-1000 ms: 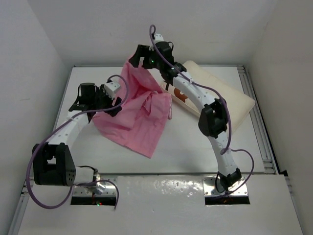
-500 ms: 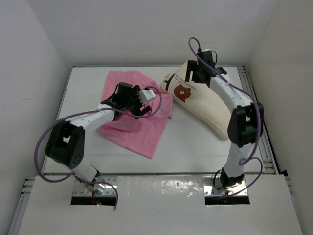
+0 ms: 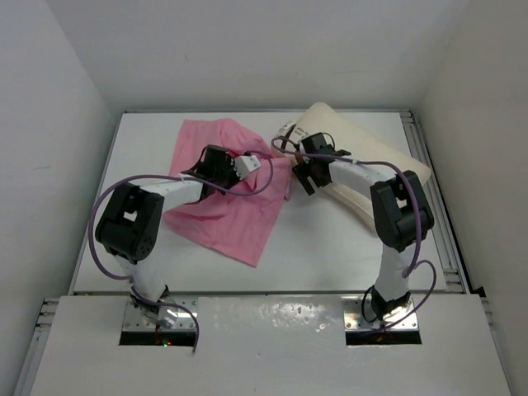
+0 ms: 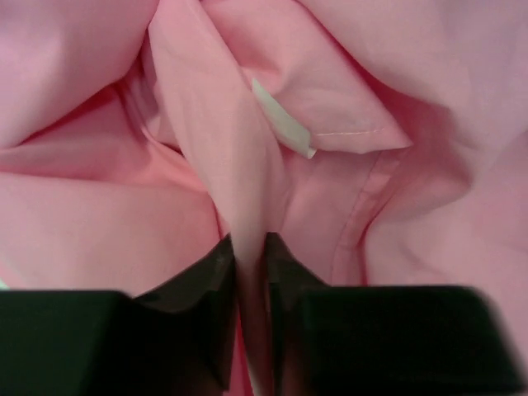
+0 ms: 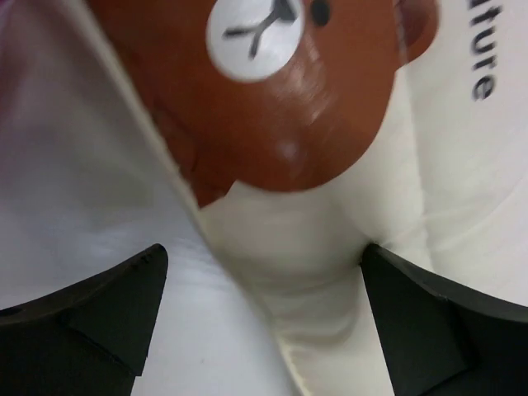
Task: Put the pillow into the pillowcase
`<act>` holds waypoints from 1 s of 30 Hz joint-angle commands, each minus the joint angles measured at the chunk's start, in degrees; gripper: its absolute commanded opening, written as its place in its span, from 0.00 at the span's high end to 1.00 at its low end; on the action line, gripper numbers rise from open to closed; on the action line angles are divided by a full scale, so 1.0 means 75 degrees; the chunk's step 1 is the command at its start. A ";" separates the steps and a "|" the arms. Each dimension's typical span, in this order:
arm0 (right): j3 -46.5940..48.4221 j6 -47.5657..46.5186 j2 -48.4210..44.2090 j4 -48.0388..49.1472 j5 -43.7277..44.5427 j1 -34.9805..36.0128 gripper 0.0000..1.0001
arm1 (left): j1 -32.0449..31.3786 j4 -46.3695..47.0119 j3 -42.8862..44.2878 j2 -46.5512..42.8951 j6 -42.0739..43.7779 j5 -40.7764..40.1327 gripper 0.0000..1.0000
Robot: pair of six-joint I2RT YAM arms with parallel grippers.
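The pink pillowcase (image 3: 223, 216) lies crumpled on the left half of the table. My left gripper (image 3: 247, 163) is at its upper right part. In the left wrist view this gripper (image 4: 248, 243) is shut on an upright fold of the pillowcase (image 4: 371, 82), near a white label (image 4: 280, 120). The cream pillow (image 3: 371, 157) lies at the back right, bear print up. My right gripper (image 3: 302, 176) sits at its left corner. In the right wrist view it (image 5: 264, 256) is open, its fingers (image 5: 115, 305) straddling the edge of the pillow (image 5: 330, 223) below the brown bear face (image 5: 272, 91).
The white table (image 3: 330, 247) is boxed in by white walls on the left, back and right. A metal rail (image 3: 437, 206) runs along its right edge. The pillowcase's right hem lies close to the pillow's left corner.
The right gripper let go of the raised pillowcase, which dropped flat, then came down open at the pillow's left corner. The left gripper moved onto the pillowcase and closed on a fold.
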 commanded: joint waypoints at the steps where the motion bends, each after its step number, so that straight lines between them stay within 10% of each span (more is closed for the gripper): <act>1: 0.0732 -0.0123 0.0765 0.0505 0.0807 -0.0240 0.01 | 0.0126 0.0341 0.0004 -0.0158 -0.0215 0.0316 0.95; 4: 0.1378 0.0170 0.1317 0.0447 0.1312 -0.0369 0.46 | 0.0371 0.0271 0.0331 -0.0252 -0.0718 0.0352 1.00; 5: 0.1507 0.0240 0.1295 0.0446 0.1336 -0.0415 0.84 | 0.0488 0.0154 0.0507 -0.0276 -0.0882 0.0364 1.00; 6: 0.1450 0.0415 0.1213 0.0586 0.1522 -0.0451 1.00 | 0.0582 0.0153 0.0694 -0.0276 -0.1220 0.0375 1.00; 16: -0.0388 0.0230 -0.2311 0.1584 -0.0300 -0.0581 1.00 | 0.1345 -0.1722 0.2653 -0.0428 -0.1422 0.1652 1.00; 27: -0.1866 0.0462 -0.6405 -0.0630 -0.3991 0.0802 1.00 | 0.1286 -0.1394 0.2770 -0.0639 -0.2102 0.1770 1.00; 30: -0.2077 0.0569 -0.6020 -0.0842 -0.4743 0.1141 0.70 | 0.1228 -0.1324 0.2747 -0.0639 -0.2137 0.1712 1.00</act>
